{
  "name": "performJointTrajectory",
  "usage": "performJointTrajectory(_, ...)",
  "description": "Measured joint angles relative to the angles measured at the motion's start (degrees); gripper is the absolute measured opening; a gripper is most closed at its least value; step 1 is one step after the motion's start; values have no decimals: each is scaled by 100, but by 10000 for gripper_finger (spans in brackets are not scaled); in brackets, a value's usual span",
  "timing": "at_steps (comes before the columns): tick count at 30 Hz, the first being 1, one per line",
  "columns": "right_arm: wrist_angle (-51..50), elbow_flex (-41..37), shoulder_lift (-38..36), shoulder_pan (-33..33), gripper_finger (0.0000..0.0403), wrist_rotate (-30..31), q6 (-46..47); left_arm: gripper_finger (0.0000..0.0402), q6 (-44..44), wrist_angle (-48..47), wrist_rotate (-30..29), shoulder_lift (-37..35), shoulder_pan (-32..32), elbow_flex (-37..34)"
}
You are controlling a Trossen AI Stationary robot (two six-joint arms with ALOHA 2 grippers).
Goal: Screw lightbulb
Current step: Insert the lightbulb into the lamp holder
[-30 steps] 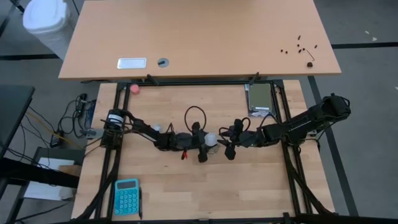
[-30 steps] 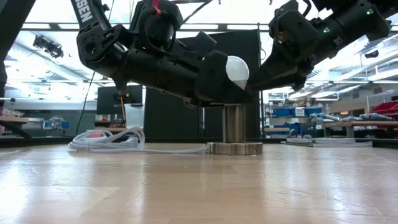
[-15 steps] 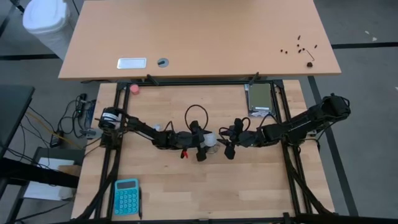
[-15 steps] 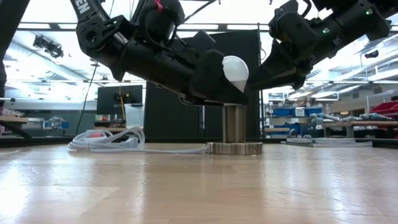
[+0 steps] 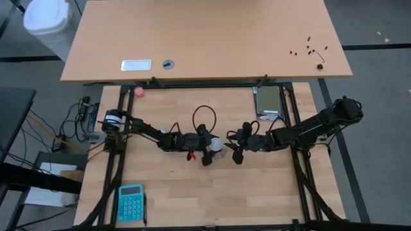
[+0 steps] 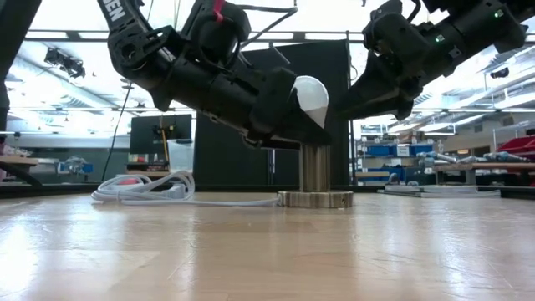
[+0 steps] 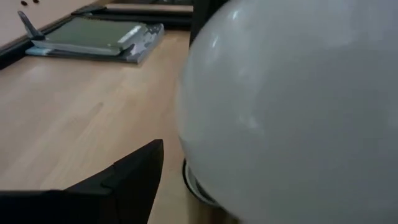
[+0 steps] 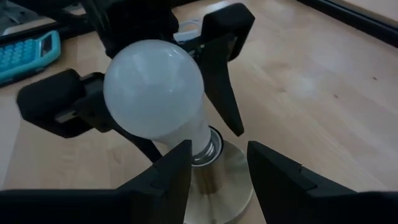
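The wooden counter carries everything here, with both dark arms reaching in toward its middle. A teal calculator lies near the front corner on the left arm's side, and a dark flat device rests near the back edge on the right arm's side. A small pink ball sits at the back by the frame, well apart from the work.

In the middle stands a metal socket on a round flat base, with a white cord coiled on the counter beside it.

The left tool comes in low from the left, its two dark fingers spread wide on either side of the lightbulb's globe. In the right wrist view one finger passes just beside the globe and the other stands off it, so the tool brackets the bulb and does not pinch it.

The lightbulb sits base-down in the socket, its globe leaning somewhat toward the left arm, its silvery thread meeting the socket's mouth.

The right tool waits just beside the bulb on the other side, its fingers partly open and holding nothing, pointed at the socket.
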Motion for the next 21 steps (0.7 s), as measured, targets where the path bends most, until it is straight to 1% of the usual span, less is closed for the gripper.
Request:
performJointTrajectory(13,-63,0,0,42,168,6,105,309,53,-859,-117,-537,-133,0)
performJointTrajectory(18,-124,0,0,132,168,348,254,309,62,-976,-140,-533,-218,0)
performJointTrajectory(21,-126,0,1,177,168,506,249,309,76,-980,-263,-533,-258,0)
